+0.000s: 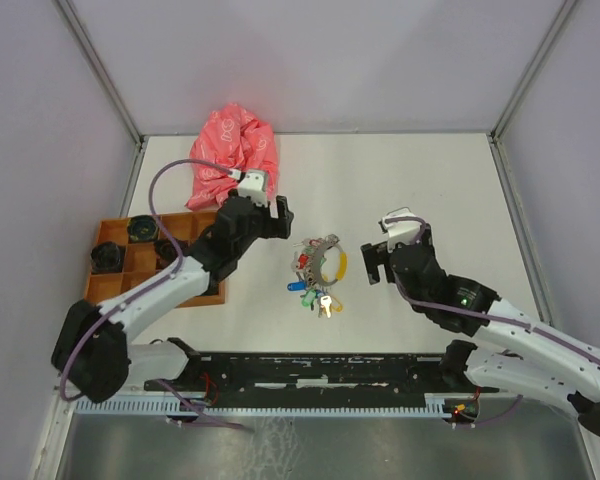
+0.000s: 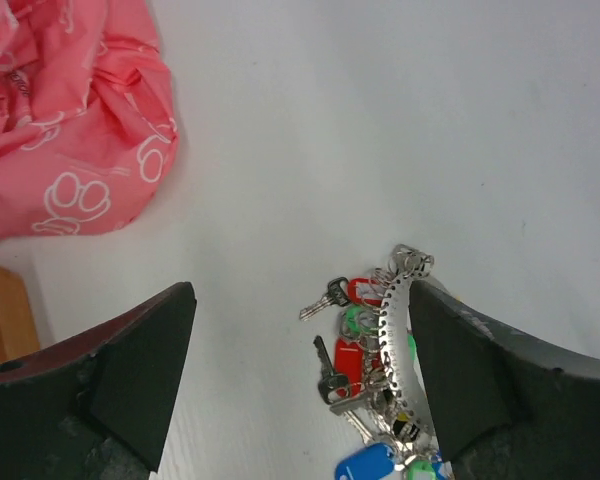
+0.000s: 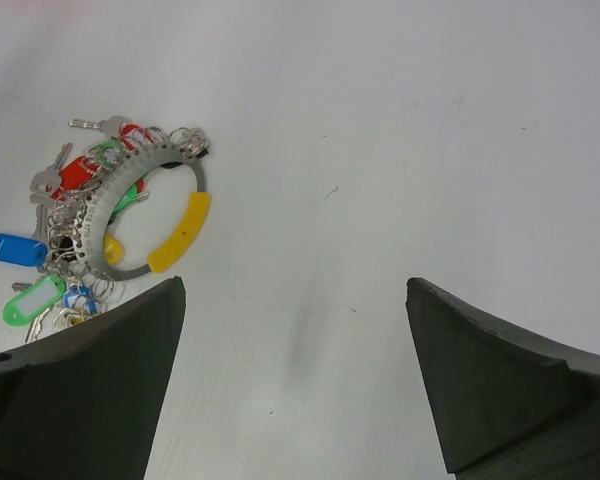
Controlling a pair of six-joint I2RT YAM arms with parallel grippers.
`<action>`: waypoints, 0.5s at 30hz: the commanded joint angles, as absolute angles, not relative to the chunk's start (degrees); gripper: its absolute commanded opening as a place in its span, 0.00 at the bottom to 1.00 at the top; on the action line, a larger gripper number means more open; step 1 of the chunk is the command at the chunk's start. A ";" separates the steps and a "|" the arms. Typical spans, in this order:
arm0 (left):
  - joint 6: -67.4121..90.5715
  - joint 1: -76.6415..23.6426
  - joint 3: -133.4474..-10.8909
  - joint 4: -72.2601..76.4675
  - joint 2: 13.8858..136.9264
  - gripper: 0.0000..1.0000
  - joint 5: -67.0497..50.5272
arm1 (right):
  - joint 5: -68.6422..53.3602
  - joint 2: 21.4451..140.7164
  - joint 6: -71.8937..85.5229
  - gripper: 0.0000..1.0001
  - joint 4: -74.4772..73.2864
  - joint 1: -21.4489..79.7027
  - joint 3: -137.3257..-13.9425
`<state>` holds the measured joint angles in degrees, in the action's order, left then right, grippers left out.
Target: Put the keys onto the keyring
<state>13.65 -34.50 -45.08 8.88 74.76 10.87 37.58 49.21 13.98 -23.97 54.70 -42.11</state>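
Tray [image 1: 115,226]: orange, at the desk's [image 1: 430,180] left edge, partly under the left arm.
Cloth [image 1: 232,150]: pink, crumpled, far left.
Left arm [image 1: 195,270]: stretched far and right over the tray; jaws wide, holding nothing, just left of the keys.
Keys [image 1: 318,290]: small and silver, among them a red-headed key [image 2: 361,290], bunched with blue, green and yellow tags [image 3: 8,248] at mid-desk between the arms.
Keyring [image 3: 180,228]: grey toothed hoop with a yellow segment, lying flat against the bunch; cannot tell which keys are threaded on it.
Right arm [image 1: 450,295]: stretched far and left; jaws wide, holding nothing, right of the keyring and apart from it.
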 commanded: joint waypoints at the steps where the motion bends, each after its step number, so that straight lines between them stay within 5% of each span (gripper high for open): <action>1: 19.97 -34.58 -42.63 -1.50 60.67 1.00 15.60 | 43.68 44.68 15.01 1.00 -28.73 54.72 -45.17; 15: 14.02 -34.55 -39.45 -15.48 29.54 0.99 15.89 | 49.02 36.96 15.80 1.00 -34.75 54.69 -46.00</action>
<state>17.85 -34.52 -42.33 -13.76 33.93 13.69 45.65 38.52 14.94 -34.17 54.70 -43.94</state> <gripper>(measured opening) 0.991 0.998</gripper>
